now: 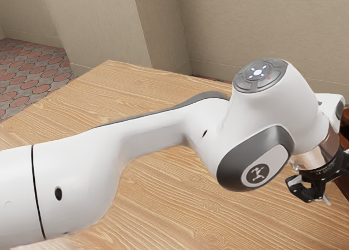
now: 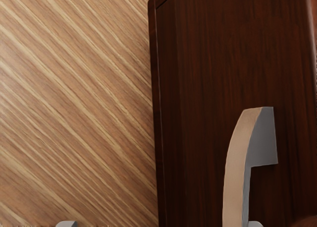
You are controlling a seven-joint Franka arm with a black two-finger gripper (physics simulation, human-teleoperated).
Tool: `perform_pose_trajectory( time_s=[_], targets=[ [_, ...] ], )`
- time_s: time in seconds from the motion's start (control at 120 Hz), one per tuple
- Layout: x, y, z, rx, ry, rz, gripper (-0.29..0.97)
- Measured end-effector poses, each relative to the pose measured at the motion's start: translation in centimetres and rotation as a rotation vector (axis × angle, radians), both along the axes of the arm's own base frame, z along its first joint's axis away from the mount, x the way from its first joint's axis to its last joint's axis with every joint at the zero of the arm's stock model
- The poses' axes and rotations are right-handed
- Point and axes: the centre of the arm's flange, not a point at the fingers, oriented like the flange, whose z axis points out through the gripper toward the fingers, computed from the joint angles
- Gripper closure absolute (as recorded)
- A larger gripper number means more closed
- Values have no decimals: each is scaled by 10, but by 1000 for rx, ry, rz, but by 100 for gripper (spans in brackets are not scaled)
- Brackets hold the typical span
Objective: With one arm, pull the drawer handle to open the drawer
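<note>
A dark brown wooden drawer front (image 2: 233, 63) stands on the table, close under my hand. A pale curved handle (image 2: 245, 162) sticks out from its face. Two grey fingertips (image 2: 67, 223) show wide apart, one over the table top and the other beside the handle's lower end. My gripper (image 2: 159, 224) is open, and the handle sits just inside the finger on the drawer's side. In the exterior view the black gripper (image 1: 315, 187) hangs at the far right edge, in plain view below the white wrist, beside a sliver of the dark cabinet (image 1: 345, 180).
The light wooden table (image 1: 136, 97) stretches away to the exterior view's left and back. Beige walls and a patterned red floor (image 1: 27, 70) lie beyond it. My white arm (image 1: 136, 152) crosses the table's front.
</note>
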Motion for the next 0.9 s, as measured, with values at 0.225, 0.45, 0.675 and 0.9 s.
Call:
perform_pose_trajectory(
  time_s=[0.225,0.45,0.675,0.9],
  targets=[
    [-12,18,0,10,26,13,29],
    [-27,35,0,14,48,26,29],
    [-38,47,4,23,57,28,29],
    [-50,60,3,48,78,31,29]
  ],
)
